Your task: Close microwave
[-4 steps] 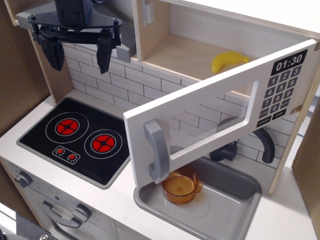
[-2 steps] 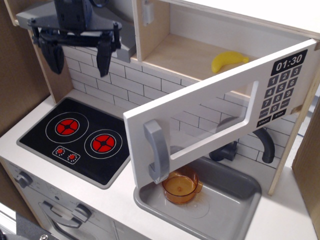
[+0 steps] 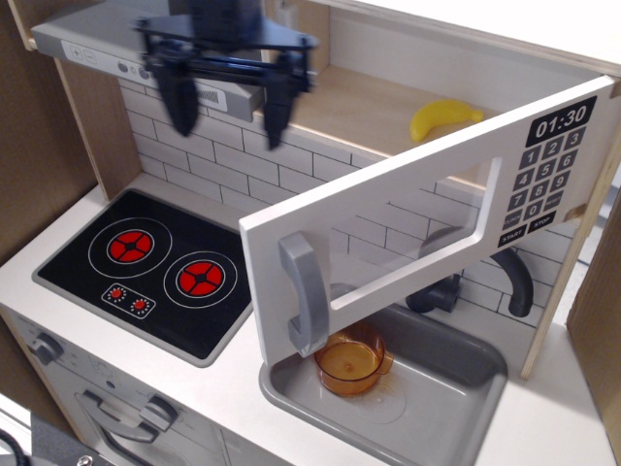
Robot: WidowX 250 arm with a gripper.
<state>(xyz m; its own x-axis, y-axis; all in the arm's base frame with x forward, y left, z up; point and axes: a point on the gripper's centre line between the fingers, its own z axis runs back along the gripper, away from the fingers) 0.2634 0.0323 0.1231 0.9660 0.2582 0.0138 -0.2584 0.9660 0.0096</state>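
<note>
The microwave's wide white door [image 3: 388,194] stands swung far open toward me, with its clear window, grey bar handle [image 3: 303,306] at the lower left and black keypad [image 3: 548,170] showing 01:30 at the right. Inside the light-wood cavity [image 3: 369,107] lies a yellow banana [image 3: 441,118]. My black gripper [image 3: 226,112] hangs open and empty at the upper left, above the stove's back wall and left of the door's free edge, touching nothing.
A grey range hood [image 3: 97,49] sits behind the gripper. A black two-burner hob [image 3: 155,267] lies below. An orange cup [image 3: 351,361] sits in the grey sink [image 3: 456,408] under the door, beside a dark faucet [image 3: 514,277].
My gripper has moved right, from over the hob's left side toward the microwave's left wall. The door has not moved.
</note>
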